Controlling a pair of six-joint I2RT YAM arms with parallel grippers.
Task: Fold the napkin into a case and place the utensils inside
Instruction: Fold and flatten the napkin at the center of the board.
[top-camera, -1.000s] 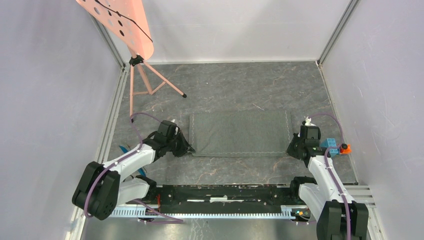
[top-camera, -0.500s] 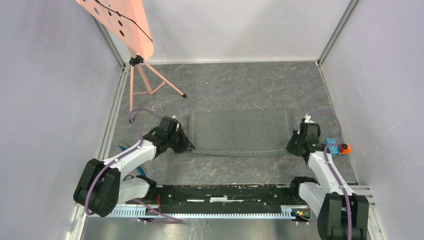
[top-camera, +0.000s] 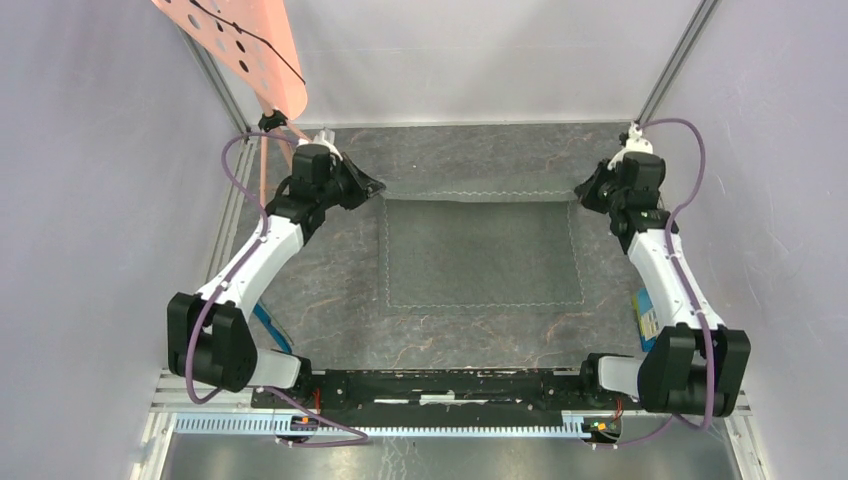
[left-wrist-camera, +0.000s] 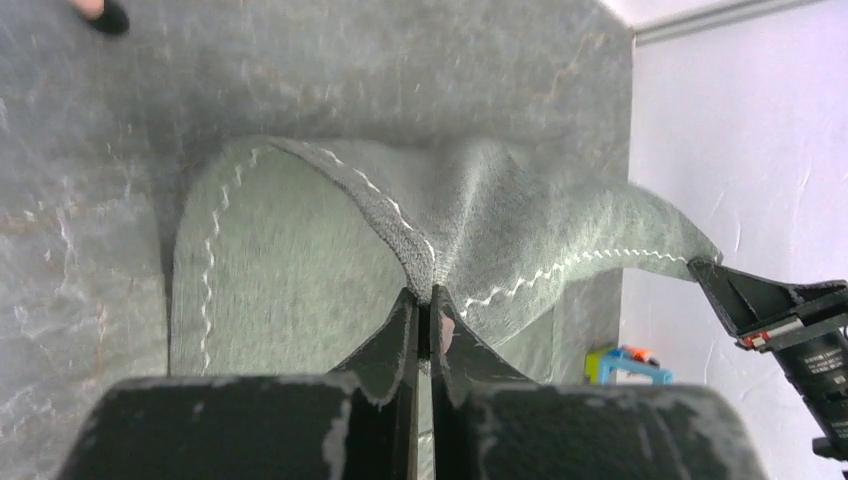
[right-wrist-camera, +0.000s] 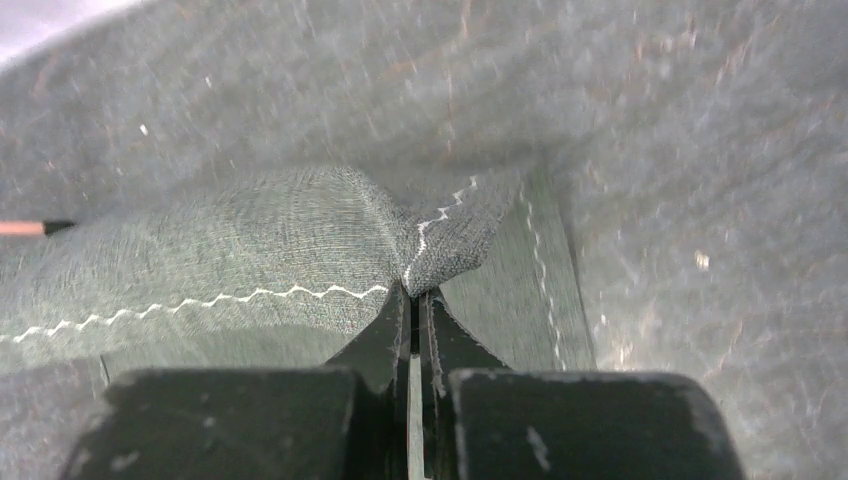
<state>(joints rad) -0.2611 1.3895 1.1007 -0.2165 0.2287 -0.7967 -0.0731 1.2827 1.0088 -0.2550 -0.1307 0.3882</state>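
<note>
The napkin (top-camera: 480, 255) is a dark grey cloth with a zigzag-stitched hem, spread as one sheet across the middle of the slate floor, with no case shape showing. Its far edge is raised. My left gripper (top-camera: 373, 188) is shut on the far left corner; the left wrist view shows the cloth (left-wrist-camera: 270, 270) bunched at the closed tips (left-wrist-camera: 425, 296). My right gripper (top-camera: 584, 190) is shut on the far right corner, hem pinched (right-wrist-camera: 413, 291), cloth (right-wrist-camera: 250, 240) draping away. A thin blue utensil handle (top-camera: 266, 328) peeks out beside my left arm; the other utensils are hidden.
A pink tripod stand (top-camera: 268, 135) with a perforated pink panel (top-camera: 240, 40) stands at the far left, just behind my left gripper. A chunky blue block (top-camera: 645, 312) lies by the right wall. Pale walls close in three sides; a black rail (top-camera: 440, 385) runs along the near edge.
Both grippers have swept from the napkin's near corners to the far side, staying shut on the cloth. The narrow folded strip has opened into a taller sheet, its far edge lifted.
</note>
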